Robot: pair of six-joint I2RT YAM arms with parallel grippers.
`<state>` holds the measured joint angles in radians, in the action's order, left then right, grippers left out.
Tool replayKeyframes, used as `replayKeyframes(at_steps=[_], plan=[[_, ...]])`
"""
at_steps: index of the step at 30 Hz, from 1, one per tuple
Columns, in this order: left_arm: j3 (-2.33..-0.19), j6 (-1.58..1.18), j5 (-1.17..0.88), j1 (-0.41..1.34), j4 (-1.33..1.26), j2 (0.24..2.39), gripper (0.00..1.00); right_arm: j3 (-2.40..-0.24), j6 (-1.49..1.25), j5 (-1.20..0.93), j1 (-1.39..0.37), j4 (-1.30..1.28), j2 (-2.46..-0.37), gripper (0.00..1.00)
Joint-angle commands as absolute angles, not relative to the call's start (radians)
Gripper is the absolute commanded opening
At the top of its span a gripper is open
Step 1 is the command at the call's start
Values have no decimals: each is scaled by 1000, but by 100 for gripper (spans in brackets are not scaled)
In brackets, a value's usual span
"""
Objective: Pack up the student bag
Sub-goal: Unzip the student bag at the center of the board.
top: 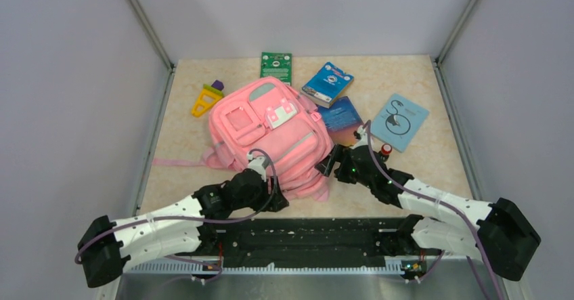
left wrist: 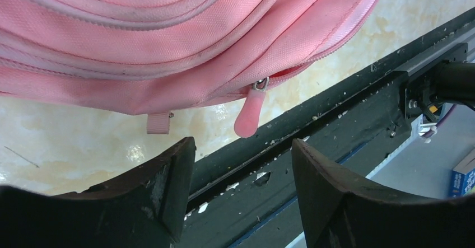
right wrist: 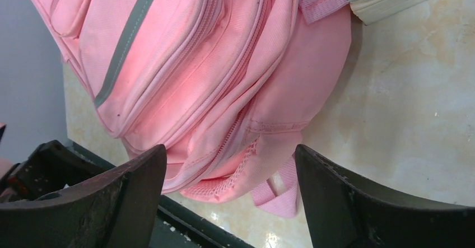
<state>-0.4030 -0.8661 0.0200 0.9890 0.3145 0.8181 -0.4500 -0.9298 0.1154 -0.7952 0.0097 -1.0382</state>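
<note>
Just beyond the left jaws, which stand apart with nothing between them, a rounded pink zipper pull hangs from the near seam of the soft pink fabric backpack with grey-green stripes. The backpack lies flat on the beige marbled surface, ahead of both pairs of jaws. The right jaws are likewise spread and empty, framing the backpack's lower corner and a pink strap loop.

The step in hand looks like unzipping. The left jaws would do best to centre on the pull, close on its flat faces and draw along the zip line. The right jaws could pin the corner so the fabric does not drag.

Farther beyond the right jaws lie a dark blue book, a pale blue booklet bearing a large S-like curl, a thick blue book with a round emblem and a green card. Their print is too small to read.
</note>
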Motion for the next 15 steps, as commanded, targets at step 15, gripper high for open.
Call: replayKeyframes(at_steps=[15], plan=[[-366,-975,62,994,88,918,46,-430,-948,102,-789,81,-1030,77]])
